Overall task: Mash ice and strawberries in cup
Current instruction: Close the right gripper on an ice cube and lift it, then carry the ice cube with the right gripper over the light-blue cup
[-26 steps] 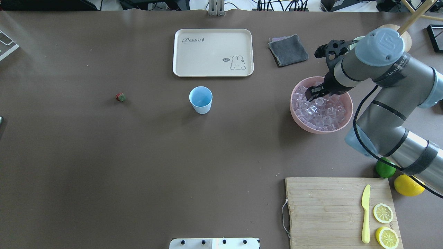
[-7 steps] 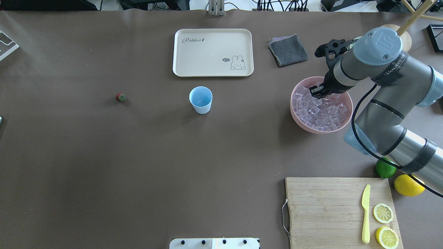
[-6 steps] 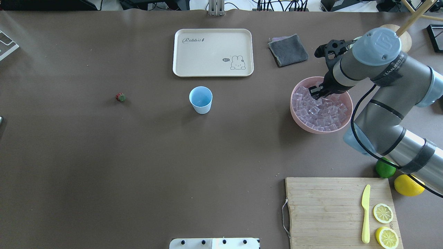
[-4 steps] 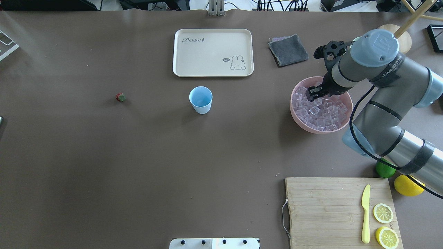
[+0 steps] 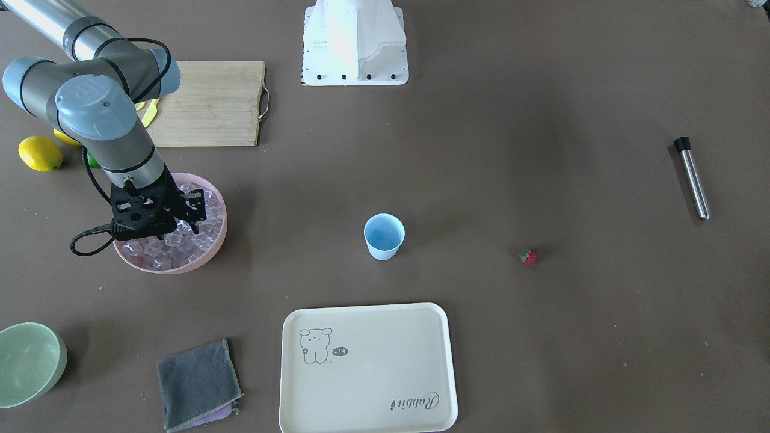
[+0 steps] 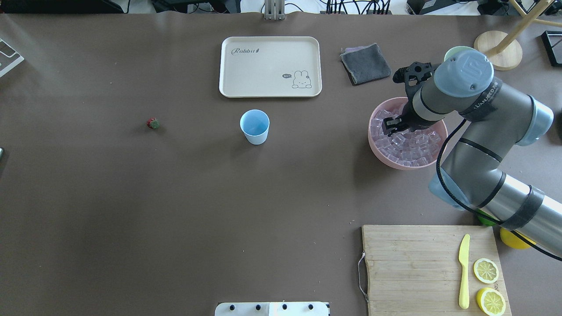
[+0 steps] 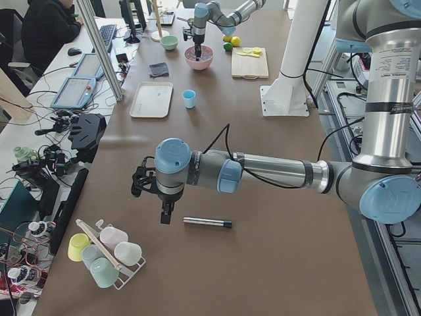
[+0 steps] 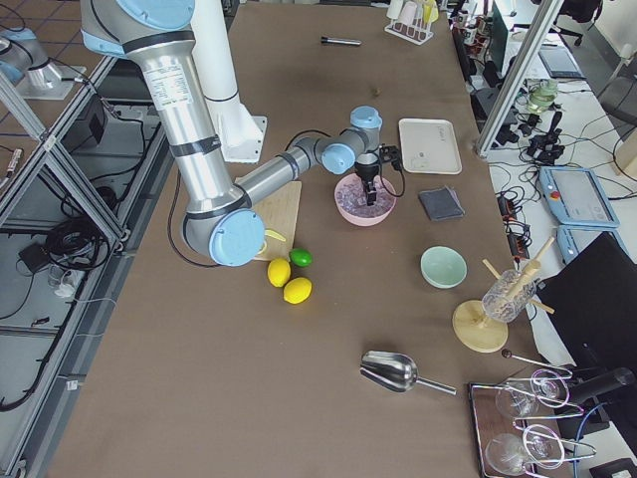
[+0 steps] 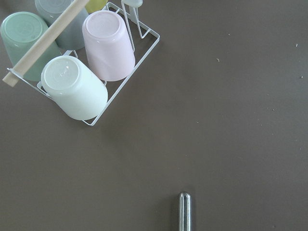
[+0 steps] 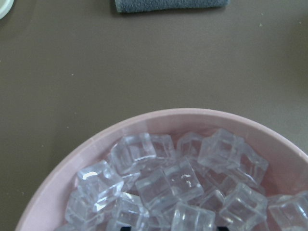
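Little is done, by the look of it: the cup holds nothing, the ice is all in its bowl and the strawberry lies on the bench (image 6: pixel 131 219); loading both and all the mashing remain, and the step in hand seems to be picking a first cube.

From the left: the left claw (image 7: pixel 164 214) hangs over the bench's far left end, just beside a steel rod (image 7: pixel 207 223) that lies flat and is probably the masher; only the side view shows this claw, so I cannot tell whether it is spread or clenched; it is well apart from the fruit, the cup and the ice. Next, the strawberry (image 6: pixel 153 123) sits alone on bare bench, well left of the cup; the cup (image 6: pixel 254 126) stands upright near the middle, near the tray (image 6: pixel 270 66) on the robot's side of it, its blue inside bare. At the right is the pink bowl (image 6: pixel 397 166), heaped with ice (image 6: pixel 410 145); the right claw (image 6: pixel 390 127) points down into the bowl's left part, released, its jaws standing apart with cubes beneath and between them; the wrist view shows none pinched. So the ice lies right at this claw, whether touching it I cannot tell; the cup is well apart to its left, the strawberry farther still.
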Tool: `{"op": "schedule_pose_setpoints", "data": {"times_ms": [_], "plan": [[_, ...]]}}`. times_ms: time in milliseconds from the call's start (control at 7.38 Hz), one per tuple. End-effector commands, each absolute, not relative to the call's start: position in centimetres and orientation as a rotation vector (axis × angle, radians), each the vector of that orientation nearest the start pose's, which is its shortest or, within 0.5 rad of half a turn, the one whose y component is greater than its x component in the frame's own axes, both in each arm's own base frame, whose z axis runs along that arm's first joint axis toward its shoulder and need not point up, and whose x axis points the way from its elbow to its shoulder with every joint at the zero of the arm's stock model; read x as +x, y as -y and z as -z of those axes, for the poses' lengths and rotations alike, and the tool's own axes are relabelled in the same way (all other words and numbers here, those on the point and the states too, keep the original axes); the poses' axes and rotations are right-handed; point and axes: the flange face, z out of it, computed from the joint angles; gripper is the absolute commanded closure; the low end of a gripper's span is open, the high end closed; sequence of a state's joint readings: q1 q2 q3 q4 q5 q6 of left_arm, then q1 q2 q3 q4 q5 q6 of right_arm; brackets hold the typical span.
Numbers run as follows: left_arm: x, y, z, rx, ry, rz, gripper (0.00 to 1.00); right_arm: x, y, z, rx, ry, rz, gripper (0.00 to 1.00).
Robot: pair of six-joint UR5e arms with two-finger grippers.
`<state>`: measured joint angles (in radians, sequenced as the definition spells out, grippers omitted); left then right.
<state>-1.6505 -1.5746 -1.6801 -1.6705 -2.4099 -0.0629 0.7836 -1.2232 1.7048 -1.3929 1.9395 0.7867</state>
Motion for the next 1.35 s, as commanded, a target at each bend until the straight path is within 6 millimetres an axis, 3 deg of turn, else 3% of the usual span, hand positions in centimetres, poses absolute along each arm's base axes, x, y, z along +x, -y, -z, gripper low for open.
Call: {"op": "schedule_pose_setpoints", "data": {"times_ms": [0,135,271,406,542,677,813,1084,1219], "plan": [[-9.9,49.6,-58.6,0.209,-0.835,0.043,0.02,-37.3,51.0,-40.4,0.205,0.696,0.125,0.34],[-9.9,49.6,-58.6,0.209,-0.834,0.044,0.02,-37.4,51.0,-40.3,0.203,0.696,0.125,0.45],[-9.9,49.6,-58.6,0.209,-0.835,0.043,0.02,-37.8,50.9,-40.2,0.205,0.693,0.128,0.66],[-9.9,49.6,-58.6,0.209,-0.835,0.043,0.02,-37.7,50.9,-40.1,0.206,0.693,0.128,0.81],[-9.9,49.6,-58.6,0.209,-0.835,0.043,0.02,-37.7,50.9,-39.8,0.21,0.698,0.129,0.89],[-9.9,49.6,-58.6,0.209,-0.835,0.043,0.02,-37.7,51.0,-39.5,0.213,0.701,0.13,0.96],[-9.9,49.6,-58.7,0.208,-0.835,0.044,0.02,-37.6,51.1,-39.1,0.217,0.706,0.129,0.96],[-10.0,49.5,-58.7,0.208,-0.835,0.046,0.02,-35.7,51.8,-37.8,0.226,0.728,0.11,0.97],[-10.0,49.5,-58.8,0.207,-0.835,0.046,0.02,-34.3,51.6,-35.8,0.24,0.764,0.108,0.97]]}}
